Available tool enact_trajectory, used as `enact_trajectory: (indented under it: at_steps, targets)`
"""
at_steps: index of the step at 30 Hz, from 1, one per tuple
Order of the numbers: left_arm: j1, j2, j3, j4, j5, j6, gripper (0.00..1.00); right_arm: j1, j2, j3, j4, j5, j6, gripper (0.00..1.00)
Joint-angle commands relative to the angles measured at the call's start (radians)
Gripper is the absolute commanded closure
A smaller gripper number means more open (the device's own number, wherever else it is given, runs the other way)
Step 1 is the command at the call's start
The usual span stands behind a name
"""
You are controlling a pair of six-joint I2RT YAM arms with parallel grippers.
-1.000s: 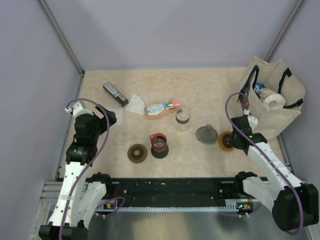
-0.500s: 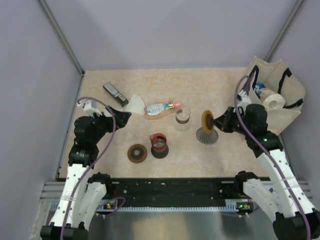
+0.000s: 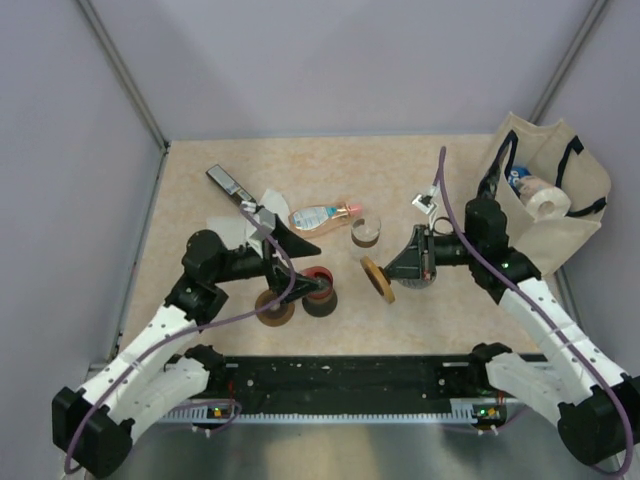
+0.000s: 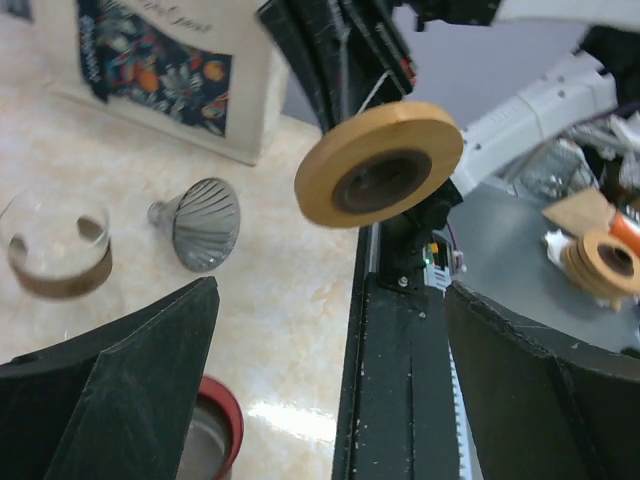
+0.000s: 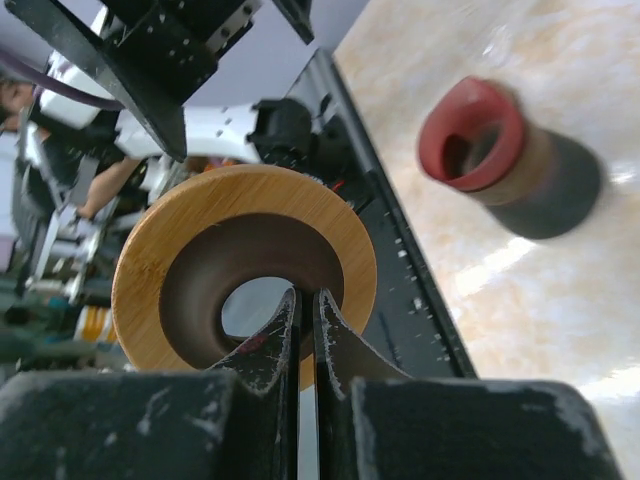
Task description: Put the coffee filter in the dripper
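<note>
My right gripper [image 3: 390, 272] [image 5: 308, 300] is shut on the rim of a round wooden dripper ring [image 3: 375, 282] [image 5: 150, 290] with a brown funnel centre, and holds it on edge above the table's middle. The ring also shows in the left wrist view [image 4: 378, 165]. A grey ribbed metal cone filter [image 4: 200, 222] lies on its side on the table. In the top view it is mostly hidden under the right gripper. My left gripper [image 3: 322, 272] [image 4: 330, 300] is open and empty over a red-rimmed cup [image 3: 322, 300] [image 4: 215, 430] [image 5: 480, 135].
A second wooden ring [image 3: 273, 306] lies left of the red cup. A cork-banded glass [image 3: 366, 232] [image 4: 55, 245], a bottle [image 3: 322, 214], a white folded paper [image 3: 265, 205] and a black bar [image 3: 228, 182] lie behind. A tote bag [image 3: 570, 215] stands at right.
The right gripper picked the wooden ring up off the table at right and carried it left, over the cone, to the middle. The left arm swung right over the red cup, jaws open.
</note>
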Motion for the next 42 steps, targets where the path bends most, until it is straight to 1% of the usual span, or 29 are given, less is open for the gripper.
enact_trajectory:
  at_steps: [1,4,6,7,8,11,14,17,19,22,24,26,27,29,31,32,33,35,36,38,40,41,42]
  targets:
    - [-0.100,0.078,0.140,-0.124,0.102,0.353,0.01,0.088,0.015,0.017,0.075,-0.128,0.015,1.00]
    - [-0.145,0.141,0.192,-0.124,0.145,0.389,0.02,0.144,0.043,0.027,0.057,-0.122,0.008,1.00]
    - [-0.187,0.179,0.235,-0.188,0.148,0.459,0.04,0.163,0.063,0.036,0.041,-0.113,0.003,1.00]
    - [-0.208,0.196,0.255,-0.257,0.145,0.535,0.04,0.169,0.071,0.042,0.037,-0.113,0.000,1.00]
    - [-0.233,0.210,0.272,-0.297,0.142,0.582,0.05,0.175,0.080,0.045,0.031,-0.111,0.000,1.00]
    - [-0.300,0.237,0.301,-0.392,0.117,0.694,0.10,0.183,0.097,0.062,0.003,-0.113,-0.017,1.00]
    - [-0.354,0.248,0.311,-0.404,0.078,0.740,0.11,0.203,0.114,0.071,-0.026,-0.116,-0.040,1.00]
    - [-0.386,0.268,0.329,-0.423,0.074,0.774,0.13,0.209,0.132,0.083,-0.069,-0.113,-0.069,1.00]
    - [-0.403,0.283,0.352,-0.466,0.062,0.803,0.15,0.211,0.140,0.091,-0.084,-0.114,-0.083,1.00]
    - [-0.423,0.308,0.375,-0.489,0.053,0.811,0.22,0.212,0.155,0.109,-0.144,-0.102,-0.120,1.00]
    - [-0.437,0.322,0.384,-0.493,0.038,0.809,0.30,0.212,0.166,0.120,-0.172,-0.091,-0.143,1.00]
    - [-0.451,0.340,0.401,-0.503,0.019,0.795,0.47,0.212,0.166,0.123,-0.173,-0.083,-0.144,1.00]
    - [-0.455,0.348,0.409,-0.515,0.013,0.800,0.53,0.214,0.166,0.125,-0.175,-0.082,-0.144,1.00]
    - [-0.460,0.356,0.421,-0.527,0.012,0.799,0.78,0.214,0.163,0.131,-0.182,-0.068,-0.146,1.00]
    - [-0.462,0.356,0.426,-0.526,0.015,0.791,1.00,0.212,0.155,0.140,-0.193,-0.044,-0.152,1.00]
    - [-0.462,0.354,0.426,-0.524,0.016,0.785,1.00,0.214,0.149,0.146,-0.201,-0.024,-0.149,1.00]
    - [-0.462,0.354,0.426,-0.518,0.013,0.769,1.00,0.212,0.144,0.151,-0.210,0.002,-0.150,0.95]
    - [-0.462,0.343,0.420,-0.492,0.004,0.739,1.00,0.212,0.132,0.174,-0.235,0.059,-0.158,0.76]
    - [-0.462,0.337,0.411,-0.477,-0.002,0.720,1.00,0.214,0.126,0.186,-0.256,0.090,-0.173,0.68]
    - [-0.462,0.320,0.389,-0.435,-0.025,0.688,1.00,0.211,0.112,0.235,-0.322,0.174,-0.215,0.58]
    - [-0.462,0.299,0.354,-0.388,-0.051,0.650,1.00,0.208,0.088,0.267,-0.366,0.275,-0.230,0.49]
    - [-0.462,0.290,0.334,-0.357,-0.065,0.625,1.00,0.198,0.068,0.281,-0.379,0.368,-0.224,0.42]
    - [-0.462,0.282,0.317,-0.305,-0.091,0.601,1.00,0.185,0.049,0.281,-0.386,0.454,-0.209,0.31]
